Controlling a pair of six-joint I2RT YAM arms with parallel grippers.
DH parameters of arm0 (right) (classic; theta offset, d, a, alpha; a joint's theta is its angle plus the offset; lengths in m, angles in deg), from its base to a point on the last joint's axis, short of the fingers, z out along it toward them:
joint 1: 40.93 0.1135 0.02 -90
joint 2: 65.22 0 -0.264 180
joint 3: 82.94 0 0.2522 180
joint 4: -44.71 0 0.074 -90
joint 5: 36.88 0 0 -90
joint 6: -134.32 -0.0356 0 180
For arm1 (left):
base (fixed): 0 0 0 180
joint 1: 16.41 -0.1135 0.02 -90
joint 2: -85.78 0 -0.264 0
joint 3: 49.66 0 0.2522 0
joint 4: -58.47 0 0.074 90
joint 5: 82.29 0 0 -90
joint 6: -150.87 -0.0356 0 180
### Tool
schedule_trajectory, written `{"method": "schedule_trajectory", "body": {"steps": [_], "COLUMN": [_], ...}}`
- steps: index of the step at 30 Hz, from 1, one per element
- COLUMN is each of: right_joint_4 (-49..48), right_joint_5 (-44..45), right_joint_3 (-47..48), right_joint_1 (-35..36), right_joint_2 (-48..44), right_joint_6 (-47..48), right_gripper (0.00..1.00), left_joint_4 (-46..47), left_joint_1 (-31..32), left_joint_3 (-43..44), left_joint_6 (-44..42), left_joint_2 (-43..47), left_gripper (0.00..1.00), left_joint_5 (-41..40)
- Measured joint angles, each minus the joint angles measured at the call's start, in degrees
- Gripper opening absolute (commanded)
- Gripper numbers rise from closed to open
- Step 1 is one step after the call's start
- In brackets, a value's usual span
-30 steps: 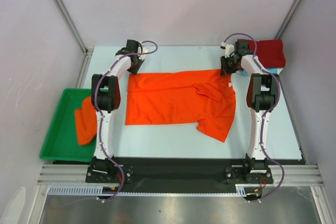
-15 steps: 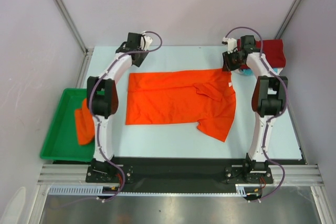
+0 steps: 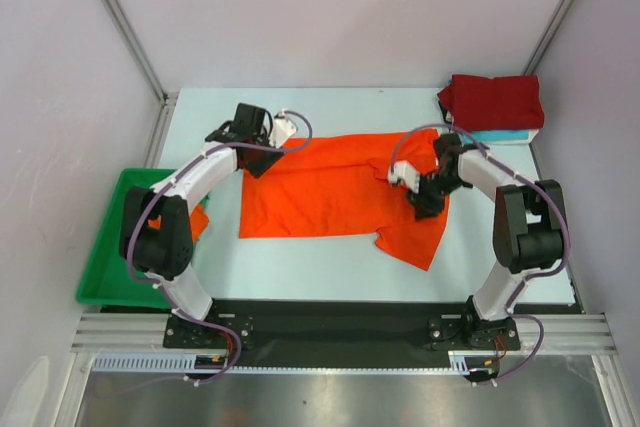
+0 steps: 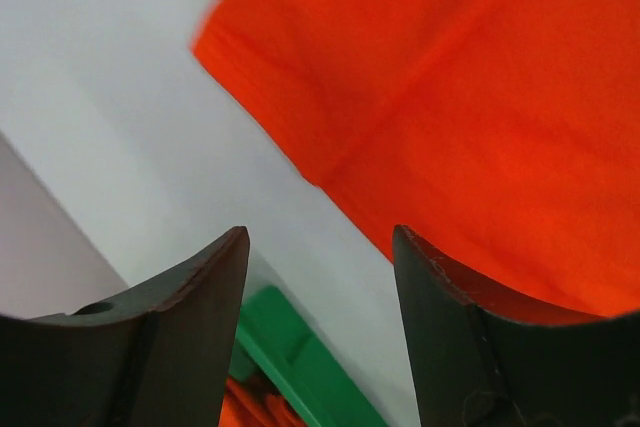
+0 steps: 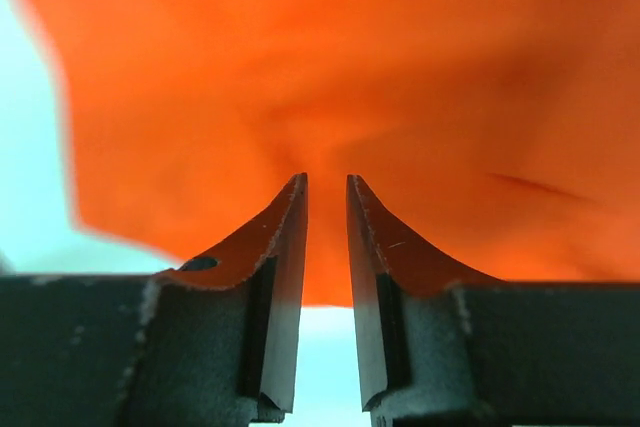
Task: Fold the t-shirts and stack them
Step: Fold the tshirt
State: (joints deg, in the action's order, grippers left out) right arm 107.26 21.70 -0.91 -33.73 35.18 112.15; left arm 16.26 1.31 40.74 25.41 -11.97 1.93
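Left fingers (image 4: 190, 317) stand wide apart, empty; orange shirt (image 3: 320, 192) lies spread on desk (image 3: 330, 112), just beyond their right tip. Right fingers (image 5: 280, 277) nearly closed, tips at same shirt; whether cloth is pinched cannot be told.

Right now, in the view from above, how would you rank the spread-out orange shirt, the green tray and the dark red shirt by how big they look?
1. The spread orange t-shirt, clearly the largest.
2. The green tray, though partly hidden.
3. The folded dark red t-shirt, the smallest.
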Motion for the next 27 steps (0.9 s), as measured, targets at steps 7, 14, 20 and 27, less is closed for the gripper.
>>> {"method": "schedule_trajectory", "body": {"steps": [7,14,20,27], "right_joint_4": [5.03,11.89,15.63,17.11], "right_joint_5": [0.66,0.52,0.52,0.57], "right_joint_3": [-14.97,-18.69,-20.24,-19.65], "right_joint_1": [3.56,4.7,4.85,4.85], "right_joint_2": [-11.96,-20.2,-19.61,-15.23], "right_joint_6": [16.59,29.99,34.97,37.92], "right_gripper": [0.24,0.23,0.28,0.31], "left_joint_4": [-2.89,-2.69,-2.62,-2.6], "left_joint_1": [-0.57,-1.22,-1.62,-1.66], "left_joint_3": [-9.97,-11.82,-11.98,-12.15], "left_joint_6": [0.46,0.48,0.55,0.52], "left_joint_2": [1.11,3.06,3.06,3.06], "left_gripper": [0.62,0.61,0.63,0.65], "left_joint_5": [0.46,0.37,0.39,0.35]}}
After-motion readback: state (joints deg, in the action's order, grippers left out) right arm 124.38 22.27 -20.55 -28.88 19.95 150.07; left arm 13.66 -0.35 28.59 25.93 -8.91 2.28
